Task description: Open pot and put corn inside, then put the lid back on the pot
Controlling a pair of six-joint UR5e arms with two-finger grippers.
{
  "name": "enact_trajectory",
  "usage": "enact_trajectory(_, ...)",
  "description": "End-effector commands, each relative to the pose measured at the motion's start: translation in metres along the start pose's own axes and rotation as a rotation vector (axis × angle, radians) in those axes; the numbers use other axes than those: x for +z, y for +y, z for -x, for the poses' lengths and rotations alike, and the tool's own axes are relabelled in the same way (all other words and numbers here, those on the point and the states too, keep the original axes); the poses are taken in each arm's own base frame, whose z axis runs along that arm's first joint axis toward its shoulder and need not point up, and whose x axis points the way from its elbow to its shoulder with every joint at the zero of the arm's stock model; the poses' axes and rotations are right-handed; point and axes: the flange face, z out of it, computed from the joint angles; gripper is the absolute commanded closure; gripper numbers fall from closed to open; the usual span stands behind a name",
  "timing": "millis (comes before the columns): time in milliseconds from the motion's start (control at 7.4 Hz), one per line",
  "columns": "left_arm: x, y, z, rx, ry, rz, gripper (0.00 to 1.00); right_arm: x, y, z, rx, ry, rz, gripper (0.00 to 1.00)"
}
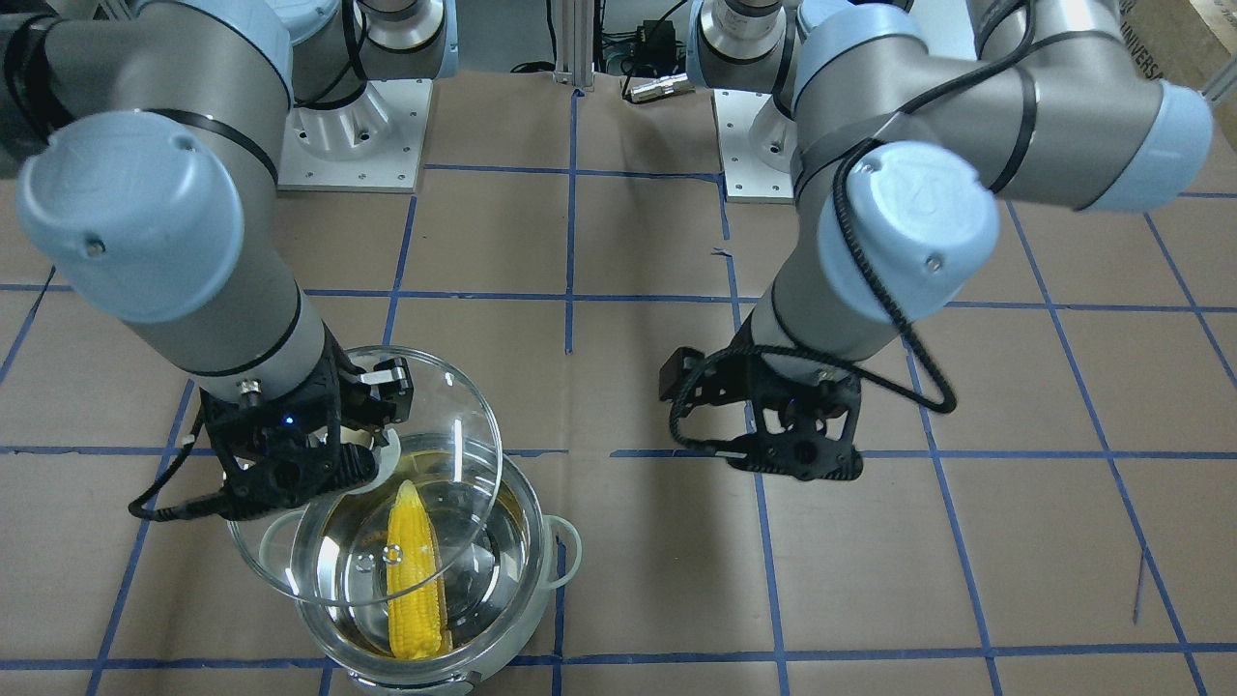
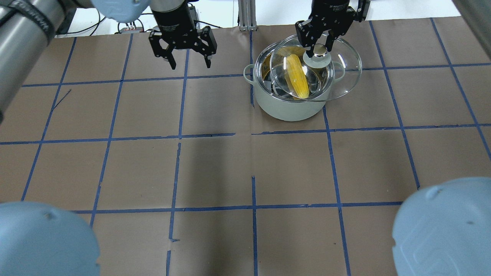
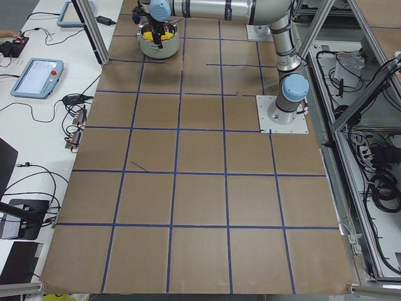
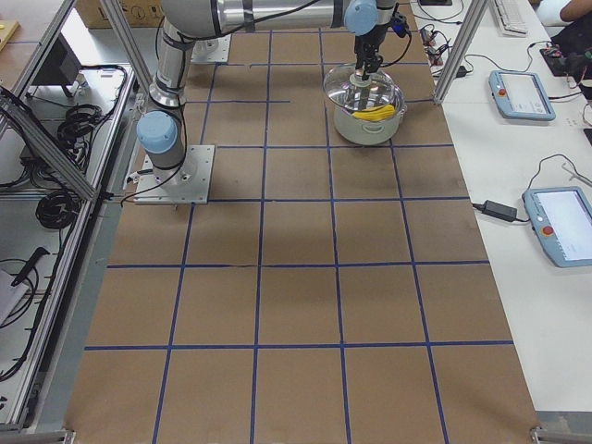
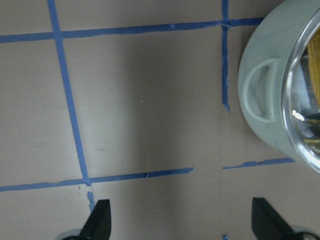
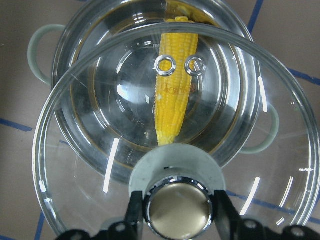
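Note:
The mint-green steel pot point(image 2: 285, 105) stands at the table's far right of middle. It also shows in the front view point(image 1: 541, 619). The yellow corn point(image 1: 416, 575) lies inside it, seen in the overhead view point(image 2: 298, 76) and the right wrist view point(image 6: 175, 90). My right gripper point(image 2: 320, 48) is shut on the knob point(image 6: 178, 211) of the clear glass lid point(image 2: 337, 82). It holds the lid point(image 1: 454, 416) above the pot, shifted to the pot's right so it only partly overlaps the rim. My left gripper point(image 2: 190, 63) is open and empty, left of the pot.
Brown paper with a blue tape grid covers the table point(image 2: 245, 165). The pot's left loop handle point(image 5: 262, 92) shows in the left wrist view. Tablets and cables lie on the side benches point(image 4: 523, 92).

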Motion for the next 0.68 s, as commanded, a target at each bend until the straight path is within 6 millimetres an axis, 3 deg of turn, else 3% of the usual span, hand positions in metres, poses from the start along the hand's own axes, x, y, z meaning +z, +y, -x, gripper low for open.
enact_trajectory(0,-0.016,0.068,0.034,0.004,-0.064,-0.008,0.0,0.025,-0.043,0.009,-0.027,0.001,-0.002,0.62)
enact_trajectory(405,-0.042,0.089,0.04,0.005,-0.109,-0.047,0.0,0.05,-0.063,0.013,-0.036,-0.003,0.011,0.62)
enact_trajectory(541,-0.052,0.1,0.058,-0.03,-0.099,-0.058,0.0,0.054,-0.064,0.013,-0.037,-0.005,0.017,0.62)
